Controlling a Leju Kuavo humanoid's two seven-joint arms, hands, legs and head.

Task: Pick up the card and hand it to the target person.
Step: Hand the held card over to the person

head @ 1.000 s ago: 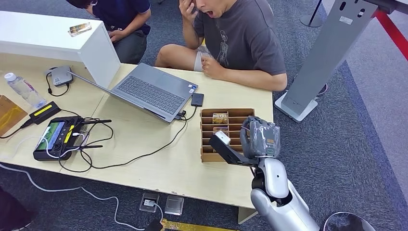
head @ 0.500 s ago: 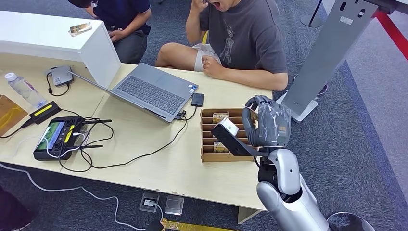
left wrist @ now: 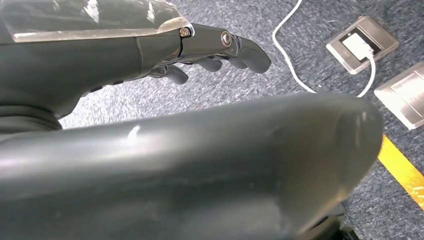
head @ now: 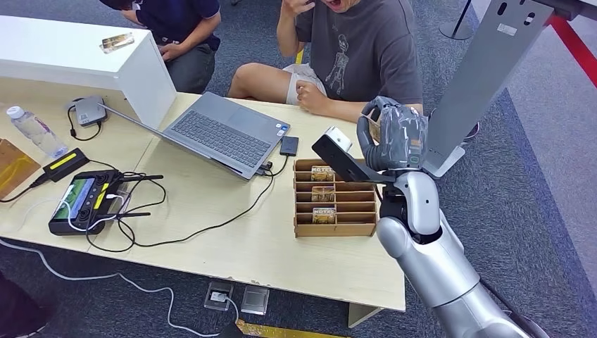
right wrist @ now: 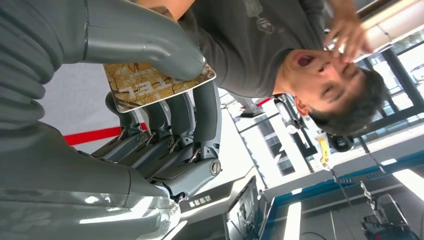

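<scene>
Card: pinched in the right robot hand (head: 391,134); the right wrist view shows the card (right wrist: 157,84) clamped between the thick thumb above and the darker fingers (right wrist: 202,125) below, its printed gold-brown face turned to the camera.
Change: over the last second the right arm has lifted from low beside the tray (head: 303,227) to well above its far edge, and the robot hand now hangs between the tray and the person (head: 366,53) in the grey shirt.
Card place: off the bench (head: 232,246) and out of the tray, up in the air, near the person's forearm but not touching it.
Tray: wooden, slotted, 3 more cards showing in its compartments; it has not shifted.
Person: seated at the far side of the bench, 1 hand at the face, the other fist resting on the bench; neither is reaching for the card yet.
Left robot hand: the left robot hand (left wrist: 210,55) hangs over the carpet, fingers loosely curled and apart, holding nothing.
Meaning: pick-up looks done and the hand-over is under way; by my judgement what remains is a short further reach and a release once the person takes hold.
Risk: the pinch covers only part of the card, so a tug from the side could slip it.
</scene>
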